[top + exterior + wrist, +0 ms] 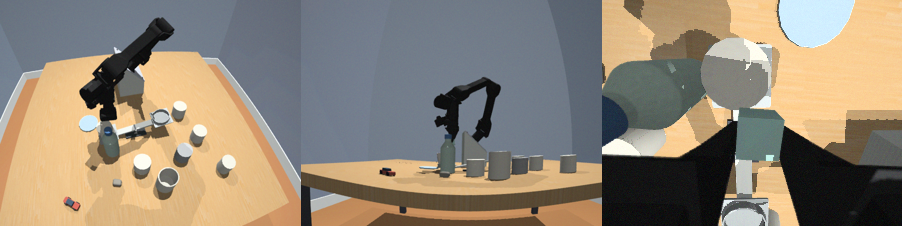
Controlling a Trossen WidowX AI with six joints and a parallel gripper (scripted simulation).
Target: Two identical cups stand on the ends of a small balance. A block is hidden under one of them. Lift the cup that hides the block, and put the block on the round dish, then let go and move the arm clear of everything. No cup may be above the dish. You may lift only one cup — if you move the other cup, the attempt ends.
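My gripper (108, 119) (452, 140) (756, 127) is shut on a dark green block (759, 137), pointing down and raised above the balance (126, 130) (744, 177). In the wrist view the block overlaps the beam beside a white cup (734, 82) (99, 130) (438, 157). That cup stands on the balance's left end, partly hidden by the bottle. The right end, with a ringed holder (161, 117) (744, 216), is bare and sits higher. The light blue round dish (88, 123) (428, 167) (817, 20) lies left of the cup, with nothing on it.
A green bottle (111, 146) (447, 158) stands close beside the occupied end. A grey wedge (131, 86) (473, 153) stands behind. Several white and grey cylinders stand right and front, near an open cup (162, 185). A stone (117, 182) and red car (71, 203) lie in front.
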